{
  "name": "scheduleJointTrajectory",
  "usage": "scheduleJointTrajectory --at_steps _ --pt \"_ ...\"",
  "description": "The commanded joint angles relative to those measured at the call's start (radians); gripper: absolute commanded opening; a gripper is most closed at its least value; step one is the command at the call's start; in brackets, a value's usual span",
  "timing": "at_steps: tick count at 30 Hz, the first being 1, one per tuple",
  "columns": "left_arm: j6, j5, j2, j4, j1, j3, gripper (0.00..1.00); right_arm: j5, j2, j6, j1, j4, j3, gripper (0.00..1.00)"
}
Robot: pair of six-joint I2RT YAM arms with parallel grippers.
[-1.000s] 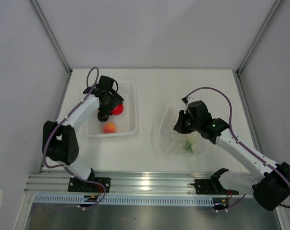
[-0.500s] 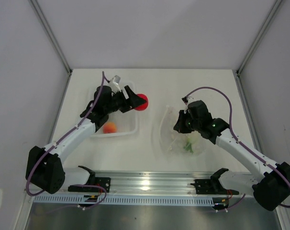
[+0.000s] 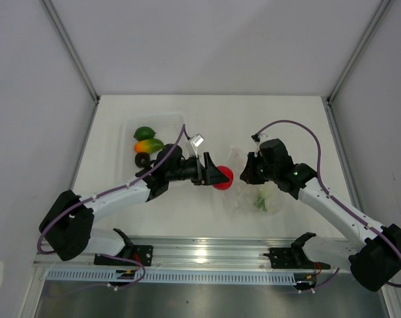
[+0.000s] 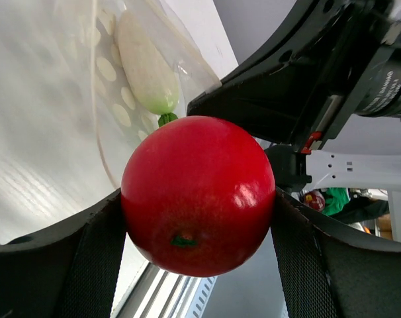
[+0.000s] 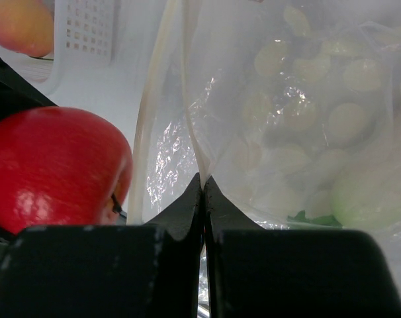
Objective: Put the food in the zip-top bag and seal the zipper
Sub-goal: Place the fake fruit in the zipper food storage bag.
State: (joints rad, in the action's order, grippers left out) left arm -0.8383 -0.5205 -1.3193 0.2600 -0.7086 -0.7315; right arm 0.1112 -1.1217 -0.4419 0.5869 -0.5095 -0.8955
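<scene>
Red fruit at bag mouth: entry hazards

Red fruit, grasped across its width by the left gripper, is held just left of the bag, which lies right of the table's centre with the radish inside. The right gripper, clamped tight on a thin fold of the bag's lip, holds the mouth up. Likely hazards: the fruit snags the lip, pushing the bag shut or out of the pinch; released short, it rolls away. Tray sits far-left.

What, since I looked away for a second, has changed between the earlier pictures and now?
The left pincer, gripping the red fruit, carried it out of the tray and rightward to the mouth of the zip-top bag. The right pincer stayed clamped on its edge; the radish stayed inside.
</scene>
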Motion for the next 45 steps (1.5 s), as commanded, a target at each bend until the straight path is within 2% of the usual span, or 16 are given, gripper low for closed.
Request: scheduleJointTrajectory --at_steps 1,6,14,17,20,23,26,28,30,32,45 --pt "-0.025 -0.007 -0.026 0.119 -0.034 0.004 0.0 -0.007 0.014 -0.009 0.001 0.023 -0.01 0.0" --pt "-0.025 0.004 -0.07 0.104 -0.054 -0.017 0.01 -0.004 0.02 -0.012 0.002 0.022 -0.011 0.0" --pt "-0.03 0.024 -0.112 0.094 -0.058 -0.022 0.11 0.002 0.03 -0.017 0.002 0.023 -0.01 0.0" --pt "-0.041 0.025 -0.127 0.113 -0.063 -0.022 0.19 0.005 0.03 -0.018 0.001 0.025 -0.005 0.0" --pt "-0.053 0.017 -0.142 0.128 -0.066 -0.025 0.22 0.011 0.025 -0.021 0.004 0.028 -0.005 0.0" --pt "-0.056 0.022 -0.153 0.116 -0.069 -0.034 0.28 0.013 0.026 -0.024 0.004 0.029 -0.006 0.0" --pt "-0.054 0.039 -0.159 0.075 -0.069 -0.045 0.39 0.016 0.03 -0.024 0.004 0.029 -0.008 0.0" --pt "-0.051 0.046 -0.161 0.053 -0.069 -0.042 0.58 0.016 0.03 -0.026 0.004 0.028 -0.006 0.0" --pt "-0.045 0.054 -0.153 0.047 -0.071 -0.048 0.93 0.016 0.03 -0.026 0.002 0.029 -0.006 0.0" --pt "-0.036 0.056 -0.147 0.047 -0.075 -0.046 1.0 0.018 0.03 -0.027 0.002 0.031 -0.005 0.0" --pt "-0.007 0.1 -0.097 0.013 -0.078 -0.034 0.99 0.013 0.034 -0.027 0.004 0.025 -0.008 0.0"
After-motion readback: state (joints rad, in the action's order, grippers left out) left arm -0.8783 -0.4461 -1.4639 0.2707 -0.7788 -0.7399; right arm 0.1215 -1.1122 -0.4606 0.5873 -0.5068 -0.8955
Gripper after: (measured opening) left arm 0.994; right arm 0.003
